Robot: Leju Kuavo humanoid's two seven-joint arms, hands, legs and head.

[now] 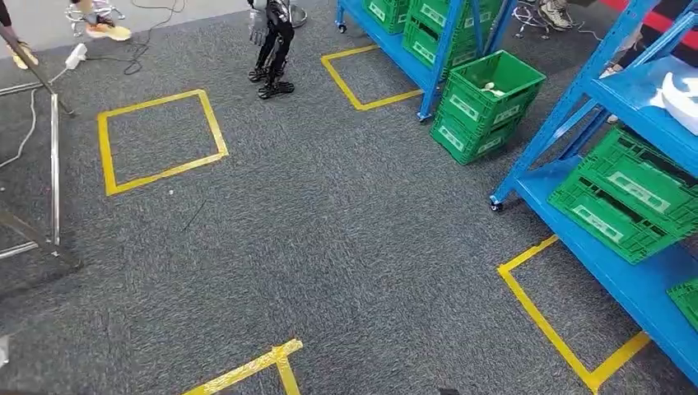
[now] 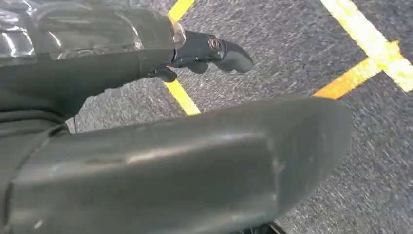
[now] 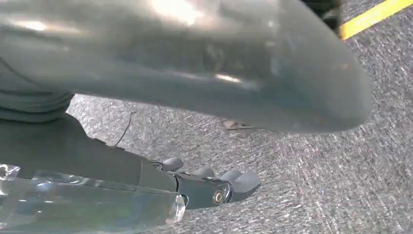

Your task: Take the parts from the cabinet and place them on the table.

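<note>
Hanging over grey carpet (image 1: 346,247), left hand (image 2: 146,141) and right hand (image 3: 160,73) hold nothing, fingers loosely apart. Yellow tape squares (image 1: 160,140) mark the floor. Right: blue shelving (image 1: 650,107) with green crates (image 1: 625,193); white parts (image 1: 681,99) on its upper shelf, one small part in the farther crate (image 1: 491,86).

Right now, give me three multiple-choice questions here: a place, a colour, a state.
1. Where do the stacked green crates stand? A on a table; B on the carpet beside a blue rack; C inside a taped square.
2. What colour is the floor tape? A red; B yellow; C white.
3. What does the left hand hold? A a crate; B a part; C nothing.
Answers: B, they sit on carpet by the rack's post; B, the squares are yellow; C, its fingers are bare.
</note>
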